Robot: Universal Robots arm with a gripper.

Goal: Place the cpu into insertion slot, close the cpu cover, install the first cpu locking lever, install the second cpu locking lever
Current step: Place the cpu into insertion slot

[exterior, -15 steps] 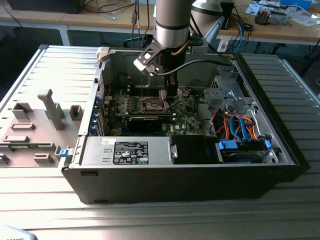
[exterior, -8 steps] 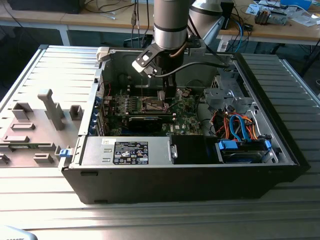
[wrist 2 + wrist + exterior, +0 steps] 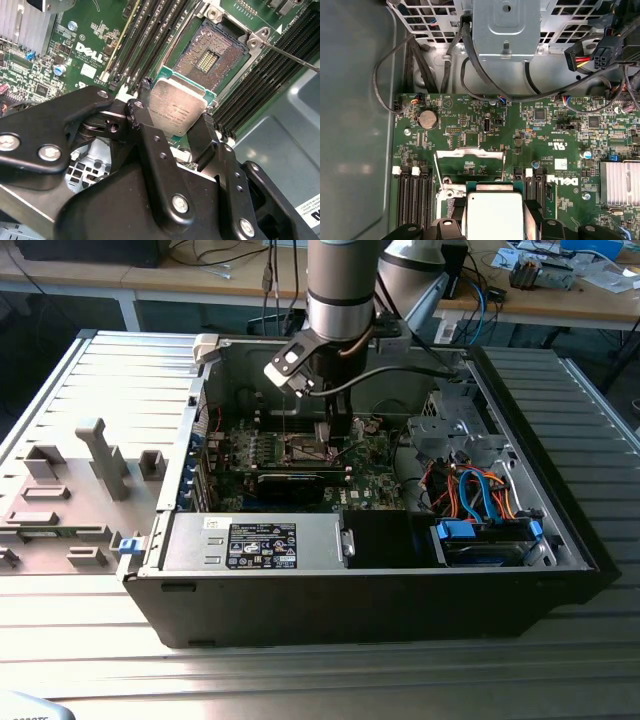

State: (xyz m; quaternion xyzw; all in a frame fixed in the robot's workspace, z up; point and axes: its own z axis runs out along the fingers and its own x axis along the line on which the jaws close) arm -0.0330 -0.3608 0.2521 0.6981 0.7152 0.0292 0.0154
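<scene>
Cpu [image 3: 177, 107] pinched in gripper [image 3: 172, 119], hanging just short of the open insertion slot [image 3: 212, 55].

Socket bare, dark pin field exposed inside silvery rim. Hemmed by memory slots [image 3: 150, 30] on two flanks. Cpu cover [image 3: 470, 156] tipped upright at the far edge in first wrist view, thin locking lever [image 3: 290, 57] angled off one corner. Arm reaching near-vertical down into the computer case [image 3: 400, 590], gripper [image 3: 335, 435] over mid-motherboard. Fingers [image 3: 137, 107] part closed, bearing on two opposite chip edges. Chip square, no clear long axis. Metal top toward both wrist views, green edge leading toward socket. Above the board, not seated.
</scene>
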